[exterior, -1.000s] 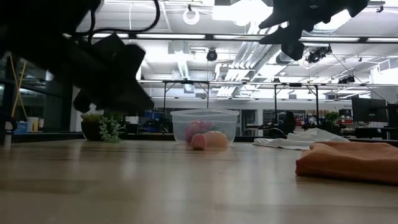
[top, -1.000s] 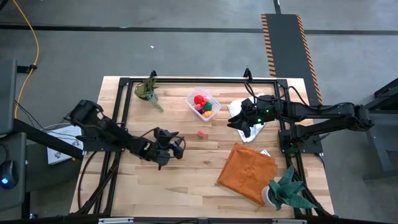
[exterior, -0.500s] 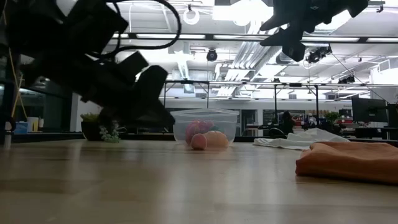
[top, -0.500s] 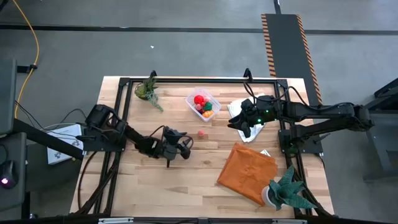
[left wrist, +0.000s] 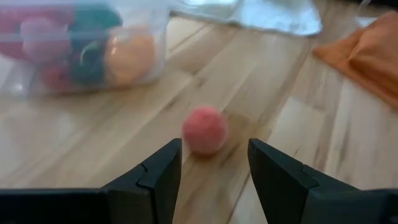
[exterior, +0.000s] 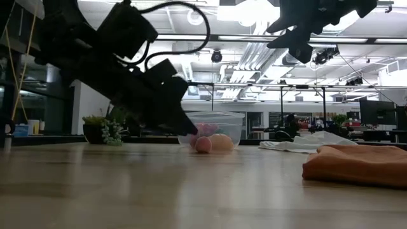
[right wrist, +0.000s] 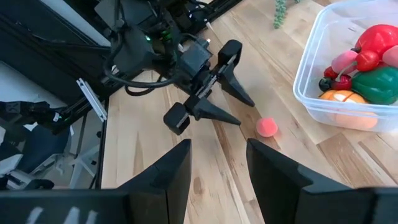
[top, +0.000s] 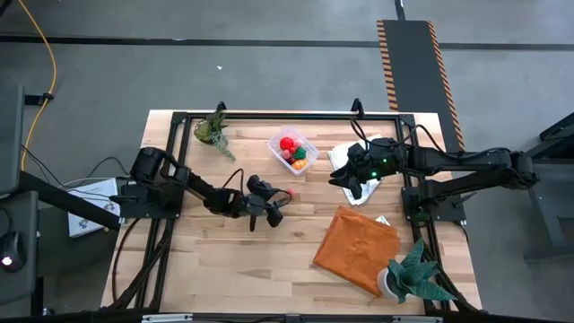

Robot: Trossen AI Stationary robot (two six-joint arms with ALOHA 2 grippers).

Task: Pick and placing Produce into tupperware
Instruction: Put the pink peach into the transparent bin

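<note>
The tupperware, a clear tub (top: 294, 151) (right wrist: 311, 74), stands at the table's far middle with red, green, orange and pink produce inside. One pink ball (top: 291, 192) (left wrist: 204, 129) lies on the wood just near of it. My left gripper (top: 279, 204) (left wrist: 214, 146) is open and low over the table, its fingertips just short of the ball, which sits ahead of the gap. From the right wrist view the left gripper (right wrist: 245, 114) shows apart from the ball (right wrist: 267, 127). My right gripper (top: 352, 182) (right wrist: 217, 155) hangs open and empty, high over the white cloth.
A white cloth (top: 363, 154) lies at the far right and an orange cloth (top: 357, 247) at the near right. Potted plants stand at the far left (top: 213, 130) and the near right corner (top: 414, 274). Bare wood stretches along the near left.
My left gripper has travelled toward the table's right edge and a little down, rolling its wrist as it went, and now stands right at the pink ball. The ball and the tub have stayed put.
</note>
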